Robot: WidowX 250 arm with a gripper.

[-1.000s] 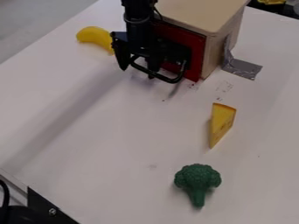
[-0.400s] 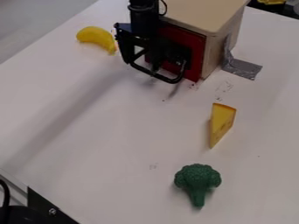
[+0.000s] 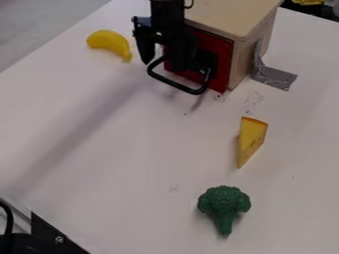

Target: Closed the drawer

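So the black two-finger pincer is right at the drawer front, its fingers apart, by the curved black handle; can't tell if they touch. The red-fronted drawer looks pushed in, just beside the pincer, in a pale wooden box. Yellow toy banana lies left of the pincer on the white surface, while a yellow cheese wedge and green toy broccoli sit nearer the camera than it.
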